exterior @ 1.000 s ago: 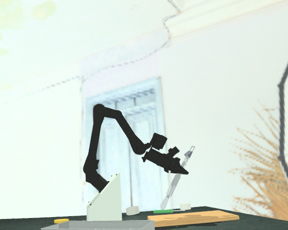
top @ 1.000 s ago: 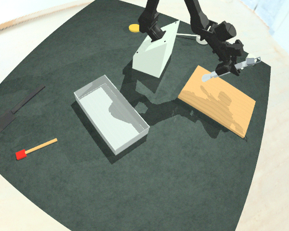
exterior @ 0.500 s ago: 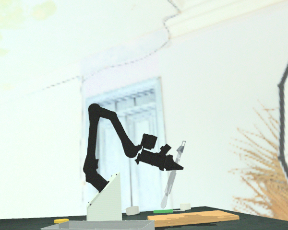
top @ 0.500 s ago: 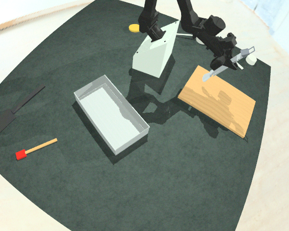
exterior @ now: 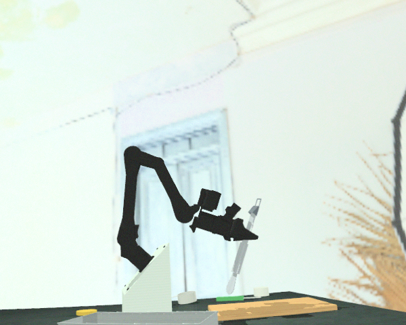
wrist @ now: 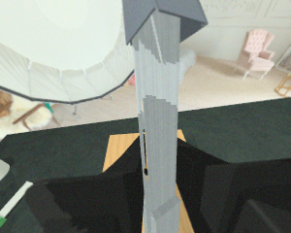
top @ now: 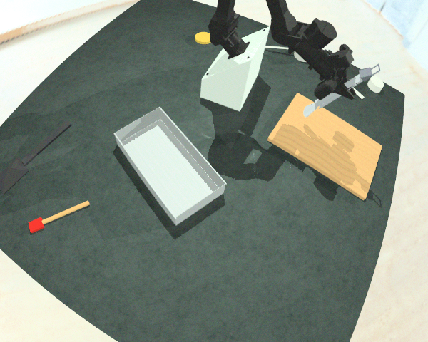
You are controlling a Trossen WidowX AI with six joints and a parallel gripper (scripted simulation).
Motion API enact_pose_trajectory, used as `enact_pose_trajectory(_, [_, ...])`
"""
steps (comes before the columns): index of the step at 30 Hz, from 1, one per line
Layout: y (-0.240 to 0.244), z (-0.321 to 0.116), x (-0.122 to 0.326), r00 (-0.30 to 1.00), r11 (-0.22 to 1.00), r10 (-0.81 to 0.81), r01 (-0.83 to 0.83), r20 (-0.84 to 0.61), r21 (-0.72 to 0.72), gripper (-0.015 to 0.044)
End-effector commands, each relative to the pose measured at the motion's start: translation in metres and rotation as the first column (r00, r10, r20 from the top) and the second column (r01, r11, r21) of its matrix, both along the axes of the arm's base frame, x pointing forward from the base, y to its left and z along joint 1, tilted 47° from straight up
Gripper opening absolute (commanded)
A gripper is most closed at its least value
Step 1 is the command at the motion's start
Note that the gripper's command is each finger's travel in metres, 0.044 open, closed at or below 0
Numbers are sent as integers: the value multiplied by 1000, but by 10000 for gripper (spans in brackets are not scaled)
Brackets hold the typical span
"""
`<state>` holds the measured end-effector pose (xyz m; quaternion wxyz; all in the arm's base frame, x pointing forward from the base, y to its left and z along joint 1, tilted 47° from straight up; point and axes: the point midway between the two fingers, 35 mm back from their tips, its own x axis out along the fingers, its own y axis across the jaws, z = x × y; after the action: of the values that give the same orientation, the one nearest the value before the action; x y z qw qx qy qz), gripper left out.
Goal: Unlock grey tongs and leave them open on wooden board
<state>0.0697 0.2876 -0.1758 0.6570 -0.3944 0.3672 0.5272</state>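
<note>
Wrist view, nearest first: the grey tongs (wrist: 157, 146) run up the middle of the picture between the dark fingers, which are clamped on the two arms partway along, so the jaws are closed on the tongs and squeezing them. Beyond them a strip of the wooden board (wrist: 120, 148) shows, lying past the tips. From the exterior view the gripper (exterior: 247, 235) holds the tongs (exterior: 243, 244) high in the air, nearly upright, tips down and hinge loop up, tips well above the wooden board (exterior: 273, 307). That pose looks chosen for the gravity lock, which releases only under a squeeze with the tips down. From the top view the tongs (top: 327, 100) hang over the far corner of the board (top: 328, 147), and the roasting tin (top: 167, 163) stands well apart.
</note>
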Motion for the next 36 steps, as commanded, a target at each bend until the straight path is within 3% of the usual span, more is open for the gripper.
enact_pose_trajectory(1, [2, 2, 0, 1000, 1000, 7, -7, 0, 9, -150])
enact_pose_trajectory(18, [3, -1, 0, 1000, 1000, 5, -5, -3, -3, -150])
enact_pose_trajectory(36, [9, -41, 3, 999, 974, -31, 20, -43, -225, -150])
